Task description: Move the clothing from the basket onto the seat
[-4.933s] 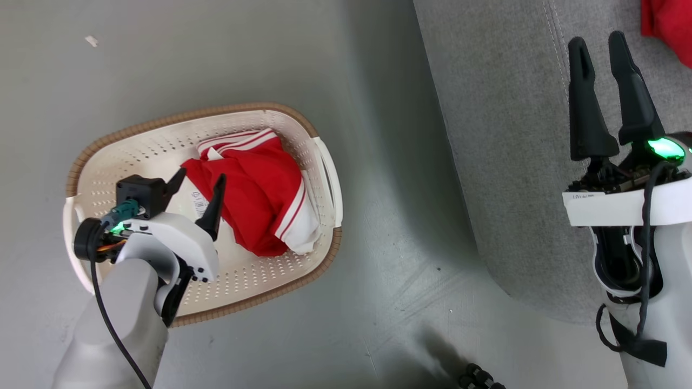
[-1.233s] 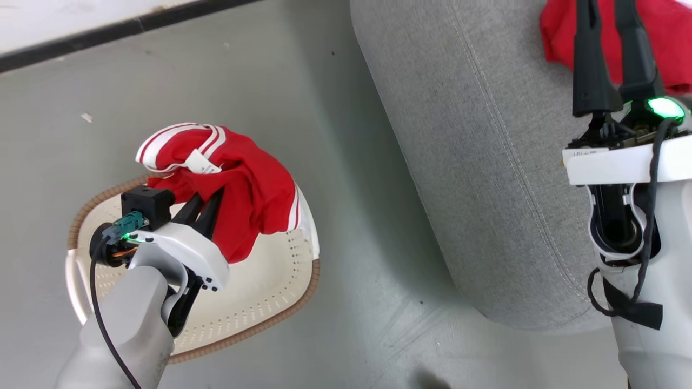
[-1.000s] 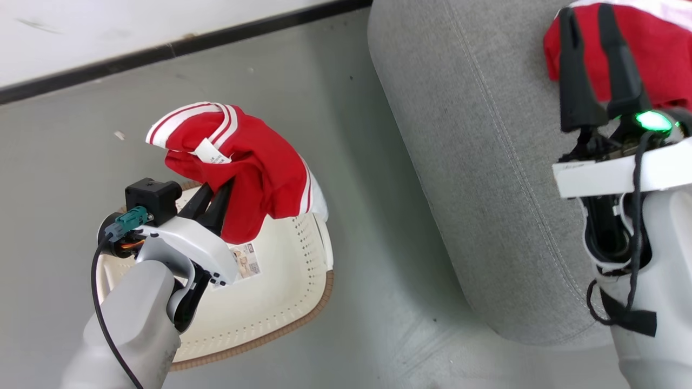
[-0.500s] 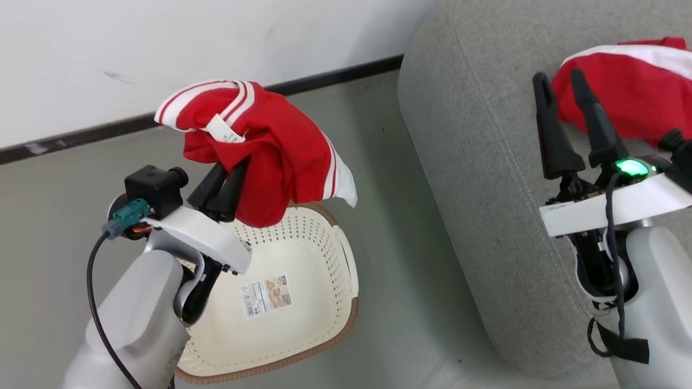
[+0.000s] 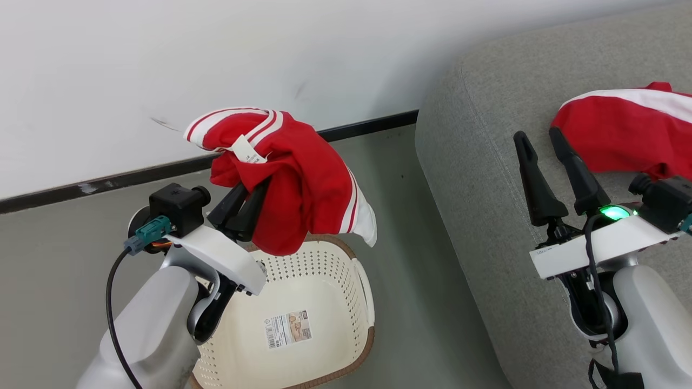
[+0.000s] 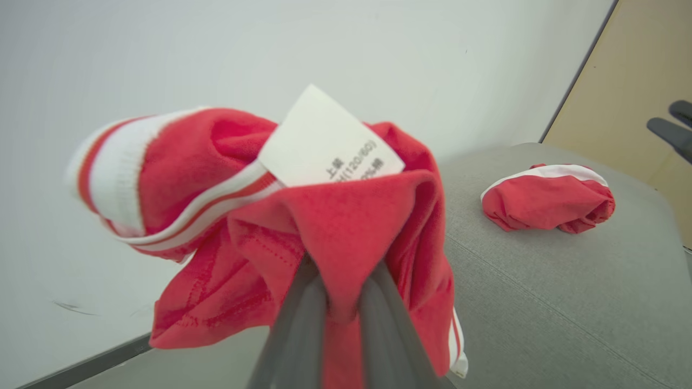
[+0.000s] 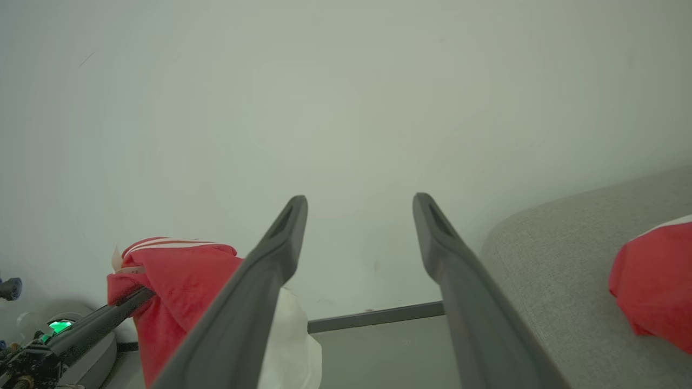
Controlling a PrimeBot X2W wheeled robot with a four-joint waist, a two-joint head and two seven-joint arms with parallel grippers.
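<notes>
The left pincer (image 5: 250,194) is clamped shut on a fold of one red garment (image 5: 305,178), which hangs at centre-left of the head view above the basket (image 5: 303,265), clear of its rim. The seat (image 5: 476,178) lies to that pincer's right across a strip of floor (image 5: 400,216), the other red garment (image 5: 616,135) lying on it at upper right. The right pincer (image 5: 536,135), spread wide and empty, hovers over the seat near that garment, so the loaded left arm likely has to travel rightward.
</notes>
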